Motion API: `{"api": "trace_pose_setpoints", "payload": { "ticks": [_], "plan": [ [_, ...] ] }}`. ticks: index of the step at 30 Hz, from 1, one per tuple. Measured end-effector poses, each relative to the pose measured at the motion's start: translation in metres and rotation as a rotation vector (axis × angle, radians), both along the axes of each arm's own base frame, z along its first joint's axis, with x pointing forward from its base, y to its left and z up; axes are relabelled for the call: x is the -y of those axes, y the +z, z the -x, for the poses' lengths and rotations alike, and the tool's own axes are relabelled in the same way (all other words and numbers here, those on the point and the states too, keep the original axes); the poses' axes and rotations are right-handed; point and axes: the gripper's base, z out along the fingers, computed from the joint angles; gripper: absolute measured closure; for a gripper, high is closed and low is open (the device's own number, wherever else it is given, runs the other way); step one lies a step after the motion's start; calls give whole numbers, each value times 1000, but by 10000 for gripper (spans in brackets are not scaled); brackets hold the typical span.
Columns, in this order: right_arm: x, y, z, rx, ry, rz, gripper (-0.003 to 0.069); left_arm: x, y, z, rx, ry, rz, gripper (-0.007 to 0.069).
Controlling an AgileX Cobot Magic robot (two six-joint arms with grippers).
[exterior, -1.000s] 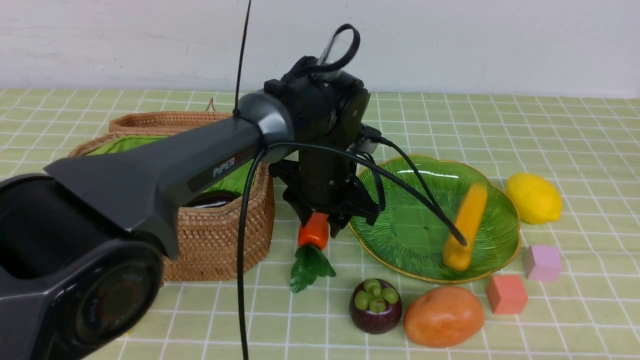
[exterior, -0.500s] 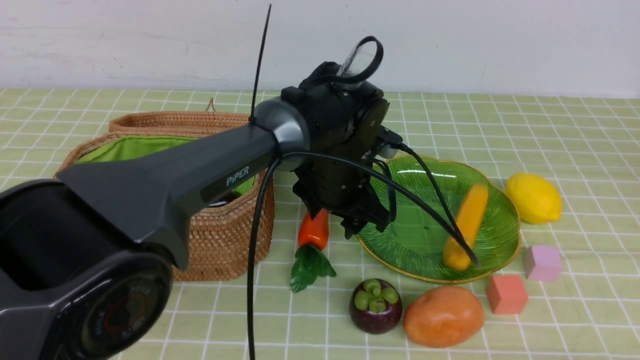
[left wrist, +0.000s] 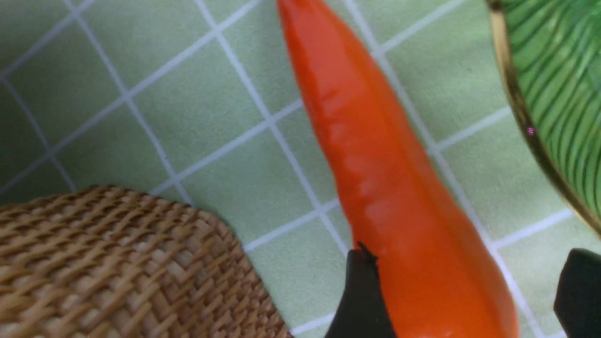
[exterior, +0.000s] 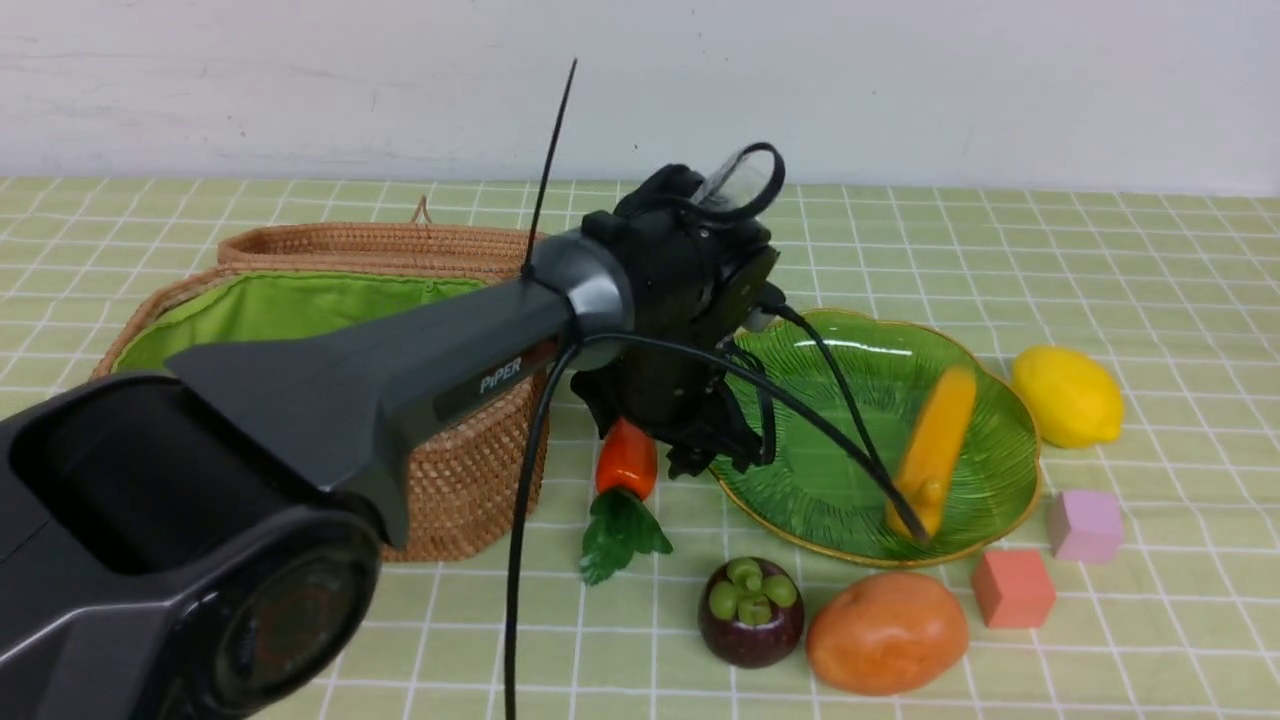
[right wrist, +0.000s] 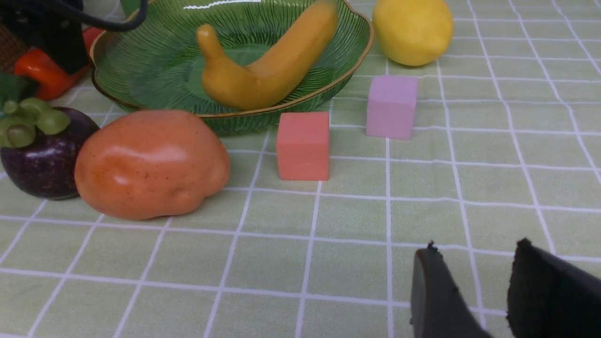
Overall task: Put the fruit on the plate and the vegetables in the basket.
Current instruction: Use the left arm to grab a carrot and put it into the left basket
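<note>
Woven brown wicker with a green cloth lining: your basket (exterior: 470, 480) takes up the left of the front view. Right of centre, the ribbed green glass plate (exterior: 820, 490) with the wavy gold rim holds the smooth banana (exterior: 935, 440). The lumpy potato (exterior: 885, 630) sits lower right, with the glossy mangosteen (exterior: 750, 625) just beside it. The slick carrot (exterior: 627, 460) lies between basket and plate. Your left gripper (left wrist: 469, 281) straddles it, jaws wide and not clamping. The right gripper (right wrist: 476, 253) is slightly parted and empty.
</note>
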Motion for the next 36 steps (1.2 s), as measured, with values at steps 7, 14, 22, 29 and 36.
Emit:
{"api": "trace_pose_setpoints", "payload": {
  "ticks": [7,14,22,29,36],
  "plan": [
    [0,0,0,0,0,0,419,0,-7,-3,9,4,-9,116],
    [0,0,0,0,0,0,419,0,-24,-7,-3,0,-46,116],
    [0,0,0,0,0,0,419,0,-31,-8,-8,-2,-61,117],
    [0,0,0,0,0,0,419,0,-31,-8,-10,-1,-58,183],
    [0,0,0,0,0,0,419,1,-31,-8,-11,3,-53,230]
  ]
}}
